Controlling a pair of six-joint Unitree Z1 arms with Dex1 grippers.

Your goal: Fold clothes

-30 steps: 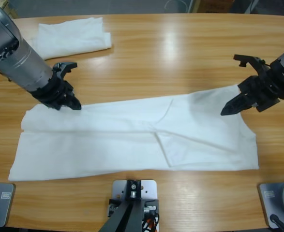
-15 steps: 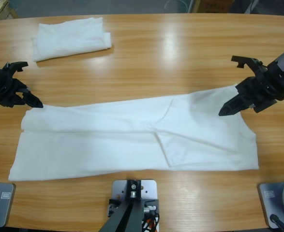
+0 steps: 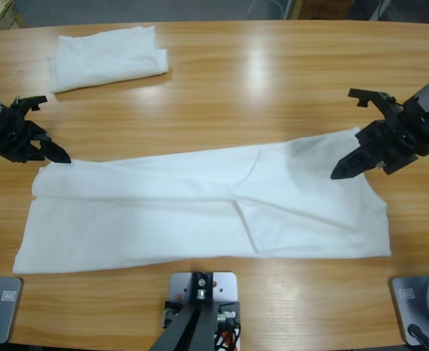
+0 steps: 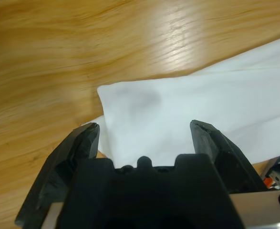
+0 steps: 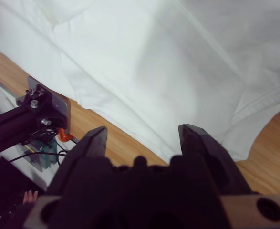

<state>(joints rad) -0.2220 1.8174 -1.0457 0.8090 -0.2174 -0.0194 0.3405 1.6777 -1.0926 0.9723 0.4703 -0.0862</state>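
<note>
Count: two white cotton garments, two black two-jawed grippers, one long wooden table.

Garment one: large white cotton T-shirt, folded lengthwise into a long band, lying flat across the near half of the table from about 9 o'clock to 3 o'clock. A diagonal crease and an overlapping flap run near its centre. One end is squared off at 8 o'clock; the other end is narrower, with a curved hem at 4 o'clock.

Garment two: small folded white cloth bundle, at 11 o'clock on the table, well apart from the shirt and from both grippers.

Left gripper: at 9 o'clock, jaws spread wide, nothing between them. Its tips sit just beside the shirt's upper-left corner, on the table side. In the left wrist view the gripper frames that corner of the T-shirt between its parted jaws; contact cannot be told.

Right gripper: at 3 o'clock, jaws wide, both angled down over the shirt's upper-right edge. Holding nothing. In the right wrist view the gripper looks along the T-shirt, with a stitched hem lying past the jaw tips and bare wood beyond it.
</note>
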